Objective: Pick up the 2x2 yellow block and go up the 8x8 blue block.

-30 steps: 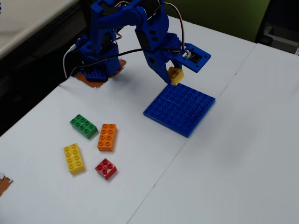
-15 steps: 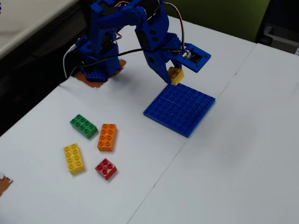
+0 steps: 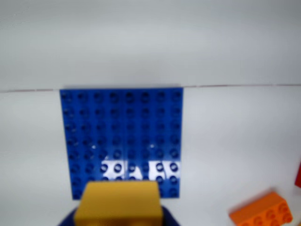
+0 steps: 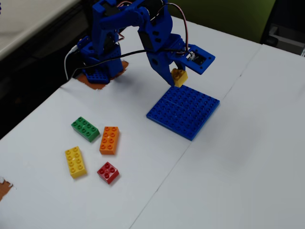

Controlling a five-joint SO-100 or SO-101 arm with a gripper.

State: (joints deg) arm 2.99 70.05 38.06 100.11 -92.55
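We hold the yellow brick (image 4: 179, 77) in closed jaws above the blue plate's (image 4: 184, 111) eleven o'clock corner; next we keep holding it up, nearly still.

No readable text, labels, brands or numbers anywhere in either view.
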